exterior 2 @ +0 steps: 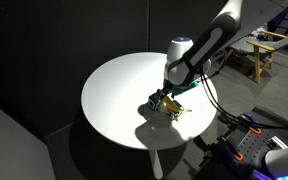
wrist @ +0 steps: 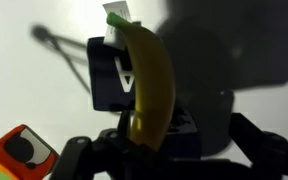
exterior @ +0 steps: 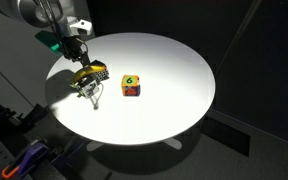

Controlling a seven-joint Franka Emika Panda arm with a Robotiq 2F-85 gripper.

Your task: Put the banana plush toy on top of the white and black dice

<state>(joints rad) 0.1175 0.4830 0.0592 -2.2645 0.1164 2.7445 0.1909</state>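
Observation:
The banana plush toy (wrist: 146,85), yellow with a white tag at its far end, lies lengthwise over a cube (wrist: 106,70) that looks dark with pale marks in the shadowed wrist view. In an exterior view the banana plush toy (exterior: 85,72) rests beside a pale dotted face, which I take for the white and black dice (exterior: 100,72). My gripper (wrist: 172,150) is open, its dark fingers (wrist: 79,152) standing wide on either side of the toy without pinching it. It hangs just over the toy in both exterior views (exterior: 87,82) (exterior 2: 166,100).
A red and yellow cube marked "6" (exterior: 131,86) sits near the middle of the round white table (exterior: 174,100), and shows at the lower left of the wrist view (wrist: 19,150). The table edge is close behind the gripper. Dark surroundings, chairs at the back (exterior 2: 274,45).

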